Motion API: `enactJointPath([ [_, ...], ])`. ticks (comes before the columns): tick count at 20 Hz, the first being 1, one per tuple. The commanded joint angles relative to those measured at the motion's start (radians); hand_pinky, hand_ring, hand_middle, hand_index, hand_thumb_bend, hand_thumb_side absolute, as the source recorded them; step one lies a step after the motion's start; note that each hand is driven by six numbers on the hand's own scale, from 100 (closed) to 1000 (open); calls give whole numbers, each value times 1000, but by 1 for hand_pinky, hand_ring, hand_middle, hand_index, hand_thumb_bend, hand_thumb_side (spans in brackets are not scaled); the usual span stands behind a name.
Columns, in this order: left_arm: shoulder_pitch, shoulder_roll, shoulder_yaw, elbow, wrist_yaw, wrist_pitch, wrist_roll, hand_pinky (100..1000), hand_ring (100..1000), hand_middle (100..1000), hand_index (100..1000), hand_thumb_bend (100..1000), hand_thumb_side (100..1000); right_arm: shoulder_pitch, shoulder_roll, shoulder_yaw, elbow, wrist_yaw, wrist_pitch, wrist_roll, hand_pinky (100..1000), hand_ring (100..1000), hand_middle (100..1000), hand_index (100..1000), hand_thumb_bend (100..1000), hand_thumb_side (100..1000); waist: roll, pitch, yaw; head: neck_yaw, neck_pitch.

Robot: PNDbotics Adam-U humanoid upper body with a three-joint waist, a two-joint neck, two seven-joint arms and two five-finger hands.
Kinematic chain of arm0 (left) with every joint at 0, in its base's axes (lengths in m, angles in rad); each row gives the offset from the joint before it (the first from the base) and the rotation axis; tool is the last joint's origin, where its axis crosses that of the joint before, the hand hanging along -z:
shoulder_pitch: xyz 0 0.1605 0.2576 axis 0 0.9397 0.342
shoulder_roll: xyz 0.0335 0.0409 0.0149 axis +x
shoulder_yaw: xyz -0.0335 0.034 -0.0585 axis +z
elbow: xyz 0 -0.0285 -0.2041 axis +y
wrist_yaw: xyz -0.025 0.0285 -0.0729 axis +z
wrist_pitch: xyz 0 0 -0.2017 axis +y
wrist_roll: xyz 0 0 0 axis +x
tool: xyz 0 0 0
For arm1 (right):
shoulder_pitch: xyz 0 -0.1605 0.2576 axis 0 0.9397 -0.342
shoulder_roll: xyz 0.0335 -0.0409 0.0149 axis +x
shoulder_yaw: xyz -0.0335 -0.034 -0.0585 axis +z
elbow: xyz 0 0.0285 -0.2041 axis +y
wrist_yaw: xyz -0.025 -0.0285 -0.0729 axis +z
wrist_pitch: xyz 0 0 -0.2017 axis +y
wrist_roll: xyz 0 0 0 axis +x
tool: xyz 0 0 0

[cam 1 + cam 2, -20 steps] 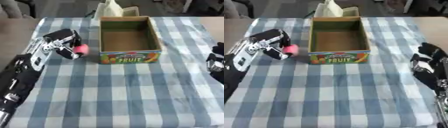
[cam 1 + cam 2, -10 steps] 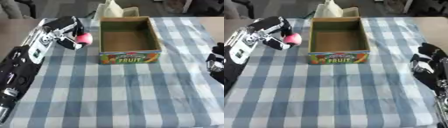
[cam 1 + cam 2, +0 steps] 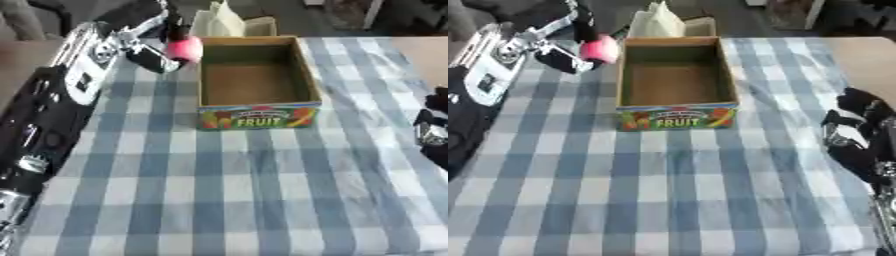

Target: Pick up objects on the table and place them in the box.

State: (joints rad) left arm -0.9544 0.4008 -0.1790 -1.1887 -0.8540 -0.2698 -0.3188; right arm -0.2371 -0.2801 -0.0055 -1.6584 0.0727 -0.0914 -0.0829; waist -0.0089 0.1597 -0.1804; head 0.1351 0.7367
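While the left robot hand (image 3: 149, 37) pinches a round pink object (image 3: 185, 49), the box (image 3: 255, 82) runs lengthwise away.

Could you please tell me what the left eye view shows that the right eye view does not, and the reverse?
Only the left eye view shows the long run of the left arm down the picture's left side. Only the right eye view shows most of the right robot hand, resting idle at the right edge; the left eye view catches just its edge. Both show the left robot hand holding a pink ball beside the far left corner of the empty box, a tissue box behind it, and the checked cloth.
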Motion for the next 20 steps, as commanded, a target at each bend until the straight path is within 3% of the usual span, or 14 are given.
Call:
enactJointPath([
  [1,-47,-29,-1,33,-38,-8,35,607,433,412,487,352,100,-11,-11,1,-9,-7,-2,7,735,819,727,828,100,100,-4,-15,-5,6,-7],
  [15,-68,-194,14,236,-240,7,199,615,485,489,589,424,100,-22,3,23,-7,-14,-5,30,735,819,727,828,100,100,-10,-10,-47,29,-19],
  [17,-62,-201,16,252,-275,4,211,618,493,500,609,452,101,-22,3,23,-7,-14,-4,30,734,819,727,828,100,100,-9,-9,-49,26,-20],
  [20,-57,-208,23,266,-317,4,216,644,552,566,716,561,113,-22,4,22,-7,-13,-4,30,734,819,727,828,100,100,-8,-9,-49,24,-19],
])
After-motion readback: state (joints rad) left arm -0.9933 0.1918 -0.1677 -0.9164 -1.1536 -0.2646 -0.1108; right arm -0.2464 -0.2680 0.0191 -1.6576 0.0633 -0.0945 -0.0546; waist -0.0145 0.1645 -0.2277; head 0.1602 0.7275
